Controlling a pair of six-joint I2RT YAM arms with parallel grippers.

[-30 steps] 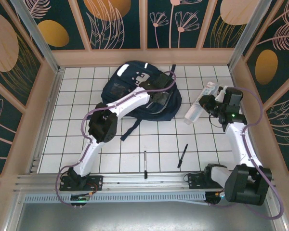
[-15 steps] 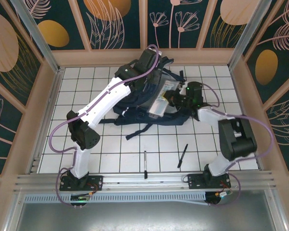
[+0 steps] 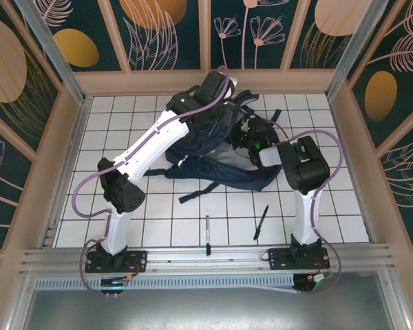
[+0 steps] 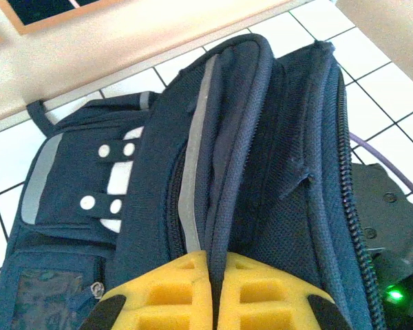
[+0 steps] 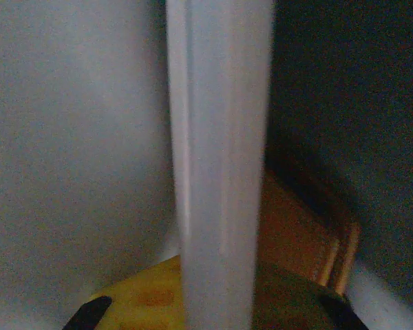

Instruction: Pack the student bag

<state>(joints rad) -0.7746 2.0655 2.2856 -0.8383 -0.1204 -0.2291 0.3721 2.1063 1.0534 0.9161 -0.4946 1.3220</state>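
Atop student bag, left fingers pinch rim; right fingers perhaps hold bottle.

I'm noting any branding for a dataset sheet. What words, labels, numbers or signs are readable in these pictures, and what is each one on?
No text can be read anywhere.
backpack: no print shows; its white patch bears only round studs.
straight pen, slanted pen: too small to show any print.
pale see-through item in the right wrist view: blurred, nothing legible.
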